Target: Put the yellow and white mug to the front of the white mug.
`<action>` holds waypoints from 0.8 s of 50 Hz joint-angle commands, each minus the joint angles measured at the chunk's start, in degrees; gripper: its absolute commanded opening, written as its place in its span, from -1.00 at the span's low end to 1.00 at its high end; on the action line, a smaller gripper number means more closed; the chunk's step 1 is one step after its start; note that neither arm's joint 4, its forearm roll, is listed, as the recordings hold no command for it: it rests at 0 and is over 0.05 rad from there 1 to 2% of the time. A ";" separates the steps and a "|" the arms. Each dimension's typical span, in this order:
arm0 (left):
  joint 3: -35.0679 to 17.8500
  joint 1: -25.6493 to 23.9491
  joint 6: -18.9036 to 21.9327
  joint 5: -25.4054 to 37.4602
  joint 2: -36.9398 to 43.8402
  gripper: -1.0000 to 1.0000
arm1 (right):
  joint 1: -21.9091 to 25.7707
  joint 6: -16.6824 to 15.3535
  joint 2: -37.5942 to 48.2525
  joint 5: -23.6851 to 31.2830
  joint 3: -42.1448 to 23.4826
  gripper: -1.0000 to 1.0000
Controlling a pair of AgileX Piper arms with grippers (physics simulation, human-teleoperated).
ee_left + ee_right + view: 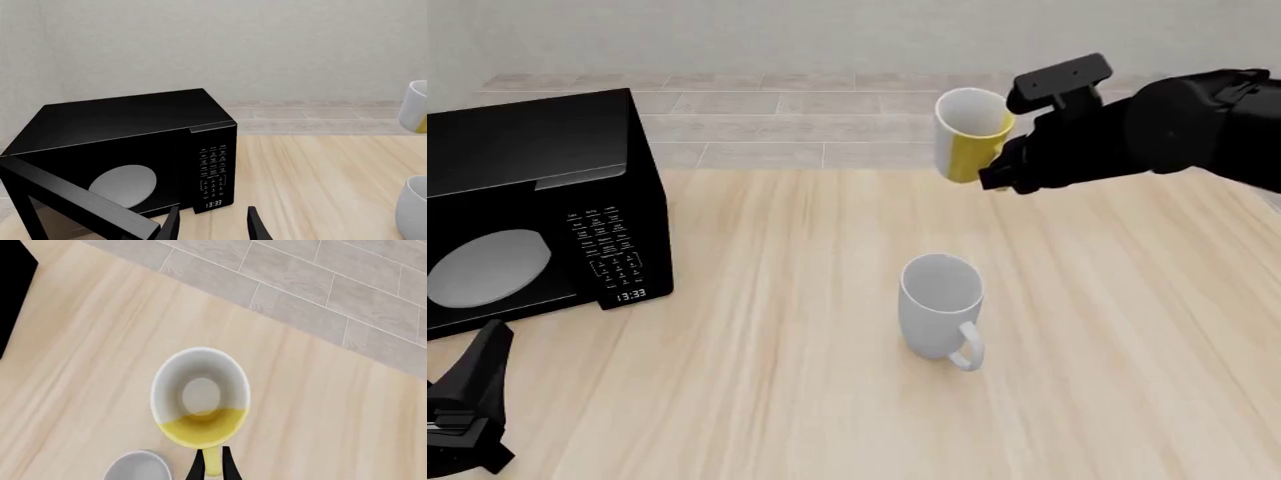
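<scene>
The yellow and white mug (969, 135) hangs tilted in the air above the far side of the table, and my right gripper (1001, 165) is shut on its handle. In the right wrist view I look down into the mug (200, 395), with its yellow handle (212, 462) pinched between the two fingers. The white mug (938, 300) stands upright mid-table, nearer to me than the held mug, handle toward the front. Its rim (137, 467) shows under the held mug. My left gripper (213, 227) is open and holds nothing, low at the front left (474, 400), facing the microwave.
A black microwave (541, 200) occupies the table's left side, its door (73, 200) swung open toward my left gripper and a grey turntable (127, 185) visible inside. A tiled floor strip and a wall lie beyond the far table edge. Both mugs show at the edge of the left wrist view (417, 107).
</scene>
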 commanded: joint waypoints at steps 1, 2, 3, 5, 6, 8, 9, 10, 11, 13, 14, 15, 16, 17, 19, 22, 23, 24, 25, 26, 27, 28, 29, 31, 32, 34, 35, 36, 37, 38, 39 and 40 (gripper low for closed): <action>0.00 -0.08 0.01 -0.40 0.02 1.00 | -0.04 0.67 1.69 -1.55 -0.10 -1.00; 0.00 -0.06 0.00 -0.39 0.02 1.00 | -0.04 0.81 1.89 -1.72 -0.13 -1.00; 0.00 -0.08 0.00 -0.39 0.02 1.00 | -0.05 0.82 2.13 -1.95 -0.09 -1.00; 0.00 -0.07 0.00 -0.39 0.02 1.00 | -0.08 0.96 2.81 -2.68 0.06 -1.00; 0.00 -0.07 0.00 -0.38 0.02 1.00 | -0.08 0.96 2.82 -2.68 0.06 -1.00; 0.00 -0.07 0.00 -0.39 0.02 1.00 | -0.10 1.06 3.19 -3.08 0.22 -1.00; 0.00 -0.06 0.01 -0.39 0.02 1.00 | -0.11 1.09 3.45 -3.28 0.33 -1.00; 0.00 -0.06 0.00 -0.39 0.02 1.00 | -0.07 1.22 3.94 -3.74 0.53 -1.00; 0.00 -0.08 0.00 -0.39 0.02 1.00 | 0.00 1.26 4.28 -4.07 0.58 -1.00; 0.00 -0.07 0.00 -0.40 0.02 1.00 | -0.05 1.29 4.48 -4.18 0.53 -1.00; 0.00 -0.06 -0.01 -0.40 0.02 1.00 | 0.06 1.37 4.99 -4.45 0.42 -1.00; 0.00 -0.07 -0.01 -0.38 0.02 1.00 | 0.17 1.51 5.31 -4.64 0.35 -1.00; 0.00 -0.06 0.00 -0.39 0.02 1.00 | 0.14 1.60 5.50 -4.73 0.30 -1.00; 0.00 -0.07 0.00 -0.40 0.02 1.00 | 0.16 1.70 5.76 -4.86 0.22 -1.00; 0.00 -0.07 0.00 -0.39 0.02 1.00 | 0.11 1.56 6.30 -5.09 0.06 -1.00; 0.00 -0.07 0.00 -0.40 0.02 1.00 | 0.19 1.80 7.04 -5.55 -0.05 -1.00; 0.00 -0.06 0.01 -0.39 0.02 1.00 | 0.21 1.80 7.33 -5.75 -0.04 -1.00; 0.00 -0.07 0.00 -0.39 0.02 1.00 | 0.23 1.88 7.61 -5.93 -0.07 -1.00; 0.00 -0.07 0.01 -0.38 0.02 1.00 | 0.19 1.85 7.93 -6.10 -0.08 -1.00; 0.00 -0.07 0.00 -0.39 0.02 1.00 | 0.16 1.81 8.21 -6.28 -0.12 -1.00; 0.00 -0.07 0.00 -0.40 0.02 1.00 | 0.15 1.89 8.51 -6.42 -0.17 -1.00; 0.00 -0.06 0.01 -0.39 0.02 1.00 | 0.15 1.91 8.78 -6.60 -0.23 -1.00; 0.00 -0.07 0.00 -0.40 0.02 1.00 | 0.10 2.03 9.01 -6.67 -0.28 -1.00; 0.00 -0.07 0.01 -0.39 0.02 1.00 | -0.07 1.91 9.66 -6.99 -0.41 -1.00; 0.00 -0.07 0.01 -0.38 0.02 1.00 | -0.18 1.92 10.05 -7.17 -0.46 -1.00; 0.00 -0.06 -0.01 -0.40 0.02 1.00 | -0.24 2.05 10.51 -7.46 -0.51 -1.00; 0.00 -0.06 0.00 -0.39 0.02 1.00 | -0.44 2.01 11.01 -7.67 -0.61 -1.00; 0.00 -0.07 0.00 -0.39 0.02 1.00 | -0.58 1.91 11.36 -7.79 -0.70 -1.00; 0.00 -0.07 -0.01 -0.39 0.02 1.00 | -0.62 1.99 11.82 -8.02 -0.79 -1.00; 0.00 -0.07 -0.01 -0.39 0.02 1.00 | -0.62 2.03 12.05 -8.15 -0.85 -1.00; 0.00 -0.07 -0.01 -0.40 0.02 1.00 | -0.61 2.12 12.32 -8.25 -0.91 -1.00; 0.00 -0.07 -0.01 -0.39 0.02 1.00 | -0.55 2.20 12.68 -8.48 -0.98 -1.00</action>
